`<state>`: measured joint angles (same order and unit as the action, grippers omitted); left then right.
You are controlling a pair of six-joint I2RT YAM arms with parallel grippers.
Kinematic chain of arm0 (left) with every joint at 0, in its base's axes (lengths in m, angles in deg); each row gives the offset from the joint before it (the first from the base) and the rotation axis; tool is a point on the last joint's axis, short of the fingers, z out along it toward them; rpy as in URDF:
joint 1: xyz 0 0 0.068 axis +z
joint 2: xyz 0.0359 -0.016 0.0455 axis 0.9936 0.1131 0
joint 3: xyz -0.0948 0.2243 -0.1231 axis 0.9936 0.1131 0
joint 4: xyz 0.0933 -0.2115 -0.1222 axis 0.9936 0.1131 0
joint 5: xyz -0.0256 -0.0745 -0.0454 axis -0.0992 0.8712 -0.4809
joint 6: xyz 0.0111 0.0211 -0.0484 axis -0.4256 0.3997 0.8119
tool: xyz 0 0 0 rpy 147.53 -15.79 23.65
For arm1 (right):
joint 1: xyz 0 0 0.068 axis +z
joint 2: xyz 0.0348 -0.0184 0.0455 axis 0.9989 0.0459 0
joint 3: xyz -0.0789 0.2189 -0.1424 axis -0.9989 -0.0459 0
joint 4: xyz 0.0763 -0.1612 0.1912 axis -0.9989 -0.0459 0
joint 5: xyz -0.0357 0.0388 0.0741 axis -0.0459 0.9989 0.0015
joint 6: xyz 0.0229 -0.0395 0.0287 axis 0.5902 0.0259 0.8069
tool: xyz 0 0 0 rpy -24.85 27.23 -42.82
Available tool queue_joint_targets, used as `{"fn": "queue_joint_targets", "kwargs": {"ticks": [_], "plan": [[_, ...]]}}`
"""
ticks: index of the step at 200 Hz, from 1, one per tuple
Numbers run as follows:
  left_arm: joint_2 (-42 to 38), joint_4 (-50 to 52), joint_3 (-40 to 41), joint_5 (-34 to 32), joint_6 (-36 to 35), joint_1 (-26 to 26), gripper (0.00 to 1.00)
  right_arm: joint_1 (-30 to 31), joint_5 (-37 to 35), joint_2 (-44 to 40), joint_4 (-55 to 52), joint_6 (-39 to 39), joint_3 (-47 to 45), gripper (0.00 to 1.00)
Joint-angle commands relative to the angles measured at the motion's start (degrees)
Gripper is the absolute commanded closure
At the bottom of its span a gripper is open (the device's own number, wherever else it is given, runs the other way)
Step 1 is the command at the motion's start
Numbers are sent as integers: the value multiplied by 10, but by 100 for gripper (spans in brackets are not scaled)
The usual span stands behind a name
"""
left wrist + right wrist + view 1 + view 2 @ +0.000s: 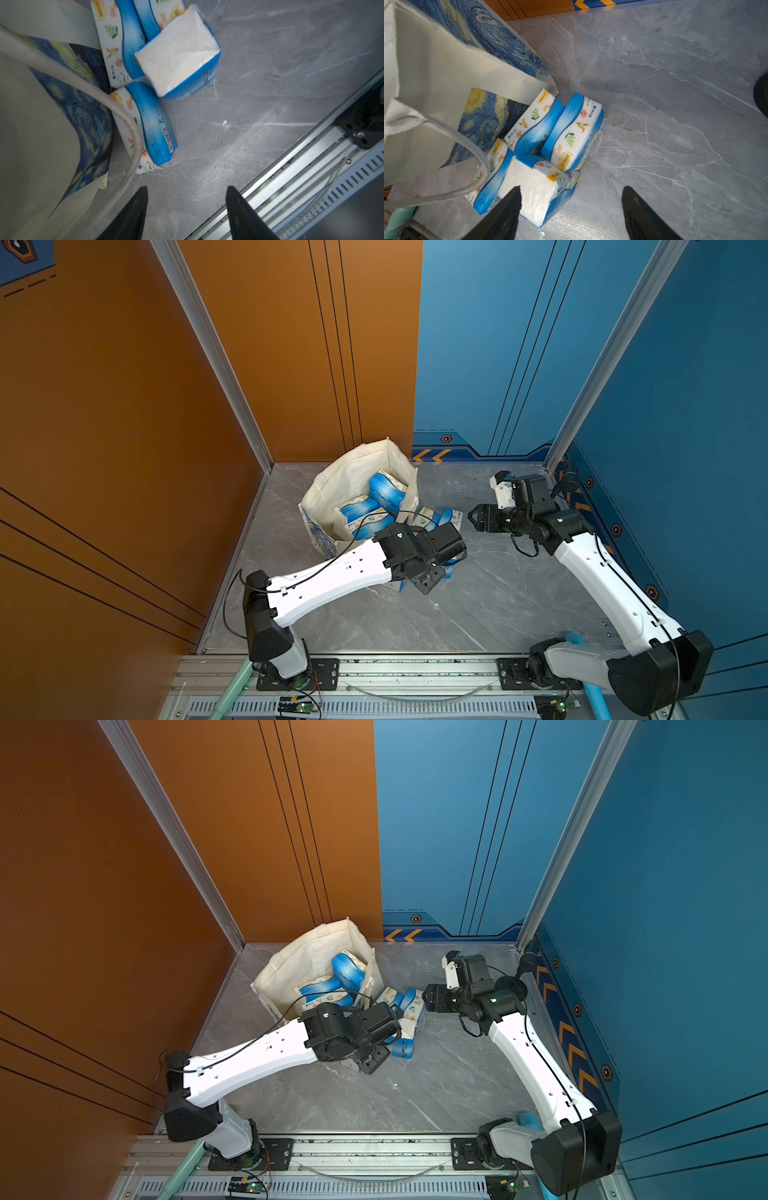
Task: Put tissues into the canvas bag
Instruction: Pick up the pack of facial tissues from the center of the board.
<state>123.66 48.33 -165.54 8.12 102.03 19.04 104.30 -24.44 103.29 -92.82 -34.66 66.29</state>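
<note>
The canvas bag [353, 475] [307, 957] stands open at the back left, with tissues [386, 489] [347, 969] inside it. Several more tissues [442, 516] [409, 1006] [575, 128] [178, 58] lie on the table against its right side. A bag handle [477, 158] drapes over one pack. My left gripper [186, 188] hangs open over bare table just in front of those packs, its wrist [419, 549] above them. My right gripper [471, 516] [571, 188] is open beside the pile, with one of its fingers [510, 199] over a white-ended pack [537, 193].
The grey marble table [498, 593] is walled by an orange panel [124, 427] on the left and blue panels [685, 406] at the back and right. An aluminium rail [415, 668] runs along the front edge. A tiny white scrap [224, 123] lies on the table.
</note>
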Motion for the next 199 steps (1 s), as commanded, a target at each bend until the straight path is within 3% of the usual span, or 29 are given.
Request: {"fn": "queue_joint_targets", "kwargs": {"ticks": [1, 36, 99, 199], "plan": [[14, 6, 15, 51, 32, 2, 38, 1, 1, -19, 7, 8, -13, 20], [14, 4, 79, 46, 80, 2, 29, -4, 1, -27, 8, 6, -22, 20], [-18, -17, 174, 50, 124, 26, 26, -5, 7, -25, 17, 5, -29, 20], [-45, -107, 234, 55, 106, 119, 18, -14, 6, -28, 24, 3, -36, 20]]}}
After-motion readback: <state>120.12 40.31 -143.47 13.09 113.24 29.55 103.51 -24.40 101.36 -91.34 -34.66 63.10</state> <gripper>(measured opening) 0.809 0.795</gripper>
